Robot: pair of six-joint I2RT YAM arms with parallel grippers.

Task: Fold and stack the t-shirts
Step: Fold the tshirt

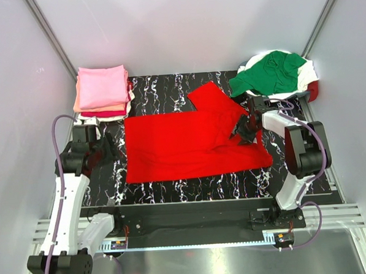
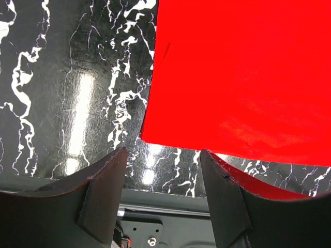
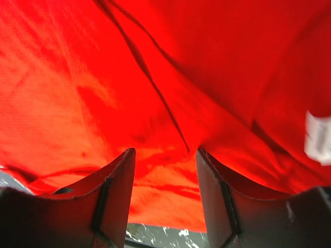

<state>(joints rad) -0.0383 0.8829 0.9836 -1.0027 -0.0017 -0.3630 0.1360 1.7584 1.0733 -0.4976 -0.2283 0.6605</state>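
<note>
The bright red t-shirt [image 1: 184,150] lies spread on the table [image 1: 173,189]. Our right gripper [image 3: 164,155] hangs parted over its rumpled side and our left gripper [image 2: 163,155] is parted beside a corner. We should pinch the edges cleanly, then fold evenly.

Left arm [image 1: 68,191] — white shells, chunky black joint housings | right arm [image 1: 299,148] same build | lilac-grey cables [image 1: 56,157] trailing along each | left claw [image 2: 163,155], right claw [image 3: 165,155] — matte black wedge-shaped fingers, moulded seams showing | small boards [image 1: 118,243] with red wiring, one per arm
</note>
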